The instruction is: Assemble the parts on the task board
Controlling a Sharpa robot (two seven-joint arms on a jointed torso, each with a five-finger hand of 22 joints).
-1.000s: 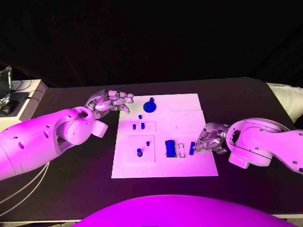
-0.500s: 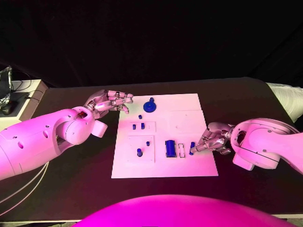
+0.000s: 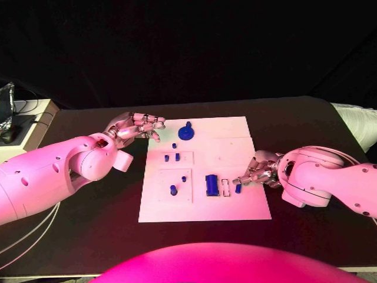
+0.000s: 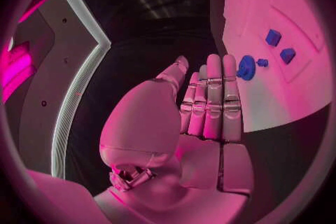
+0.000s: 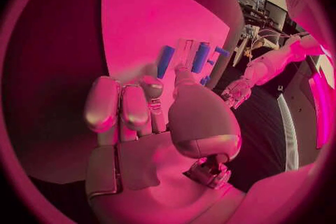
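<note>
Beginning from the right hand (image 3: 258, 171): hangs low at the right edge of the task board (image 3: 240, 127), curled in toward the slim blue part (image 3: 238, 188) that lies just beside the fingertips. Not pinching it, only near it. Judged as the pick-up step for this slim part, not yet a placing step.

For the next move: needs a firm pinch on the narrow sides of the part, then a lift straight up, without pushing the pale piece and the blue block (image 3: 211, 184) that lie just beside it toward the middle of the board.

Then the left hand (image 3: 138, 127): released, grasping nothing, waiting at the far left corner of the board, near the round blue part (image 3: 186, 132) but apart from it.

Further out on the board: two small blue pieces (image 3: 171, 157) in an upper left recess, and small blue pegs (image 3: 173, 189) in the recess below, all on the white board.

About the views: from the head, the whole layout and both hands together. From the right wrist, the short gap between curled fingers and slim part, visible from the head as well. From the left wrist, the flat, straight fingers with nothing inside, less plain from above.
</note>
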